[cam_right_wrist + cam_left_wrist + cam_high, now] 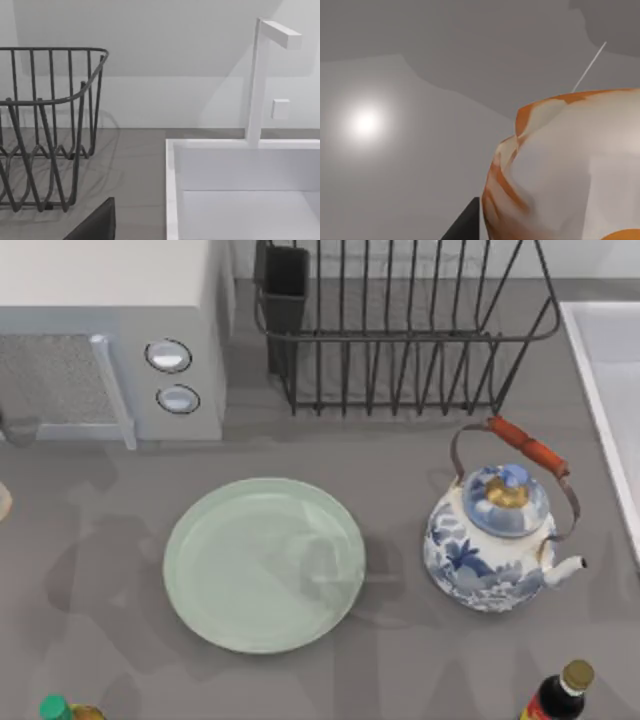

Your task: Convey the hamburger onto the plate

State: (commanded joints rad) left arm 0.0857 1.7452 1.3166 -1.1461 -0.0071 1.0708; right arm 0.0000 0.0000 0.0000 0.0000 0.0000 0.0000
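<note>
Pale mint-green glossy round plate (264, 564) lies bare at table centre. Cream-white, orange-streaked hamburger (565, 170) looms against the left wrist camera, presumably carried for transfer; left gripper's grip cannot be told.

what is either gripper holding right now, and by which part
What the left gripper holds, if anything, cannot be told; the right gripper holds nothing. The hamburger sits close against the left wrist camera, but no grip shows.

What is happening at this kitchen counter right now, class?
The left wrist view is very close to the hamburger, a cream bun with orange streaks, so the left arm appears to be working on it. The mint-green plate at the middle of the table carries nothing yet. A blue-white teapot stands to its right. The right wrist view faces the wire rack and the sink.
</note>
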